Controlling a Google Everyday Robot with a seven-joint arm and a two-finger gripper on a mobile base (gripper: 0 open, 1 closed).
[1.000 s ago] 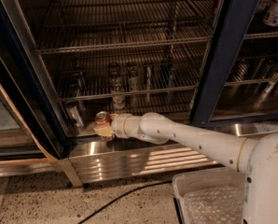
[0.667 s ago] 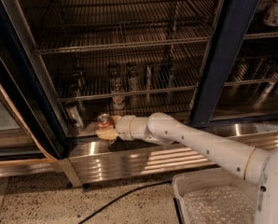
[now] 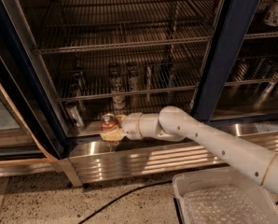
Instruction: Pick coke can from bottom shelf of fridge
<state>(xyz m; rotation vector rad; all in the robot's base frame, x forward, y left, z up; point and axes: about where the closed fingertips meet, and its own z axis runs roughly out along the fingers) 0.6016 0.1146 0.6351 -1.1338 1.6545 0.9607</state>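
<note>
Grip closed low in frame

Gripper (image 3: 112, 133) sits lower left of centre, tan fingers (image 3: 114, 136) clamped on the lower body of the coke can (image 3: 108, 122). The can stands upright between them, silver top showing, at the front edge of the bottom shelf (image 3: 171, 107), above the fridge's (image 3: 223, 55) ribbed steel base (image 3: 143, 155).

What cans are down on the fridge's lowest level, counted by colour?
Red drink can, at the gripper: 1
Silver-grey metal can, left of it: 1
White can with red label, behind it: 1
Total clearly visible: 3
</note>
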